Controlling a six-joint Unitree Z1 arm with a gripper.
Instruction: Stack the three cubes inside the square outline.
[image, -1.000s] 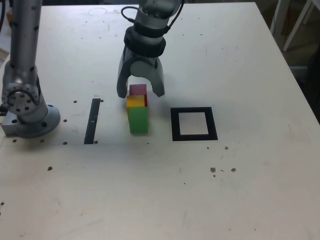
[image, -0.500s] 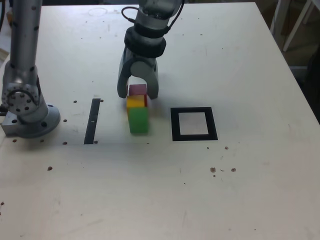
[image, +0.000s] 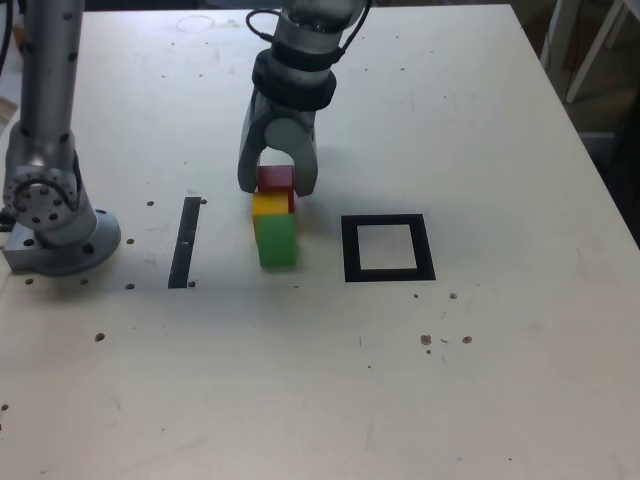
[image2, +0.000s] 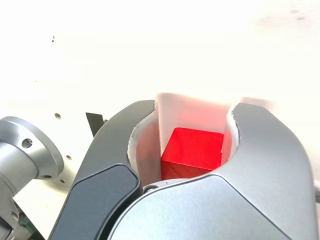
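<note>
With no cube yet inside the black square outline (image: 351, 250) right of centre in the exterior view, we have all the stacking left, our claw (image: 277, 188) narrowed around the red cube (image2: 195, 149).

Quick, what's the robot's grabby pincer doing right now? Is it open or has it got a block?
Pincer: closed around the red cube, one finger on each side.

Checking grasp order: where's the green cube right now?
Exterior view: green cube sits left of the square outline, nearest the camera, right in front of the yellow cube.
</note>
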